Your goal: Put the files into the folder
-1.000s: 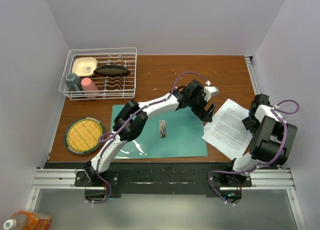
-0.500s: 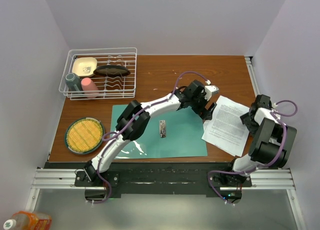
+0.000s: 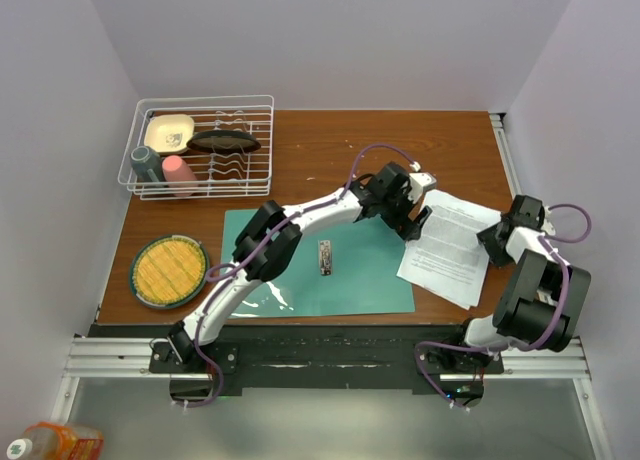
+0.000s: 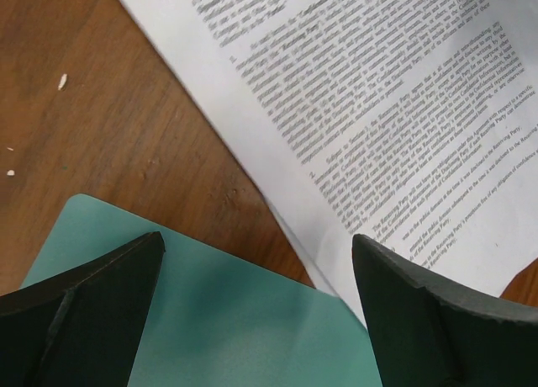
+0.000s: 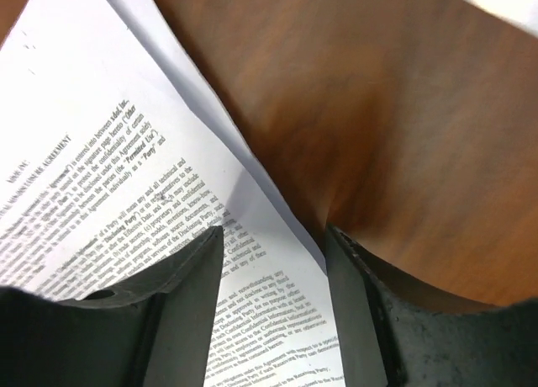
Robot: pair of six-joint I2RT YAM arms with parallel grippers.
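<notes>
The teal folder lies open and flat near the table's front, a small metal clip at its spine. The files, white sheets of dense print, lie askew to its right, their near-left corner over the folder's edge. My left gripper hovers open over the folder's far right corner, beside the files. My right gripper sits at the sheets' right edge. In the right wrist view its jaws stand apart, with the lifted paper edge between them.
A white wire dish rack at the back left holds a bowl, two cups and a dark dish. A round yellow woven mat lies at the front left. A metal rail runs along the table's right edge.
The right gripper has slid in against the files' right edge and its jaws have narrowed. The sheets have shifted left toward the folder. The left gripper has moved slightly lower and stays open.
</notes>
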